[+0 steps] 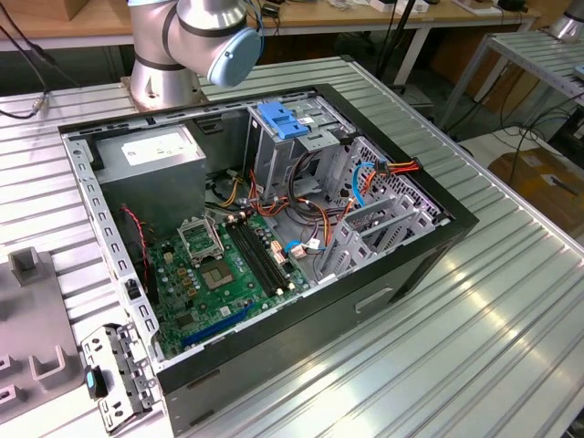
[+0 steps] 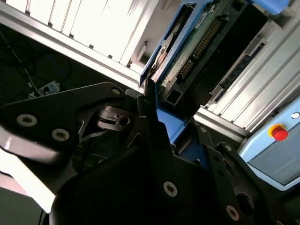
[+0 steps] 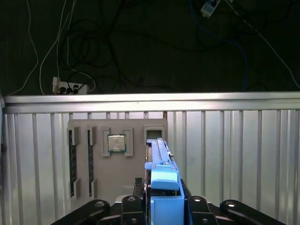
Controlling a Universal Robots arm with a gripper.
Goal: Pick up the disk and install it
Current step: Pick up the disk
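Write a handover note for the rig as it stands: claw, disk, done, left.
Claw: shut on the disk, which it holds edge-on by its blue carrier in the first wrist view.
Disk: in the claw at the grey fixture tray, which also holds a processor chip and memory sticks. I cannot tell whether the disk has cleared its slot.
PC case: open on the slatted table in the exterior view.
Done: disk grasped.
Left: getting the disk to the case and installing it.
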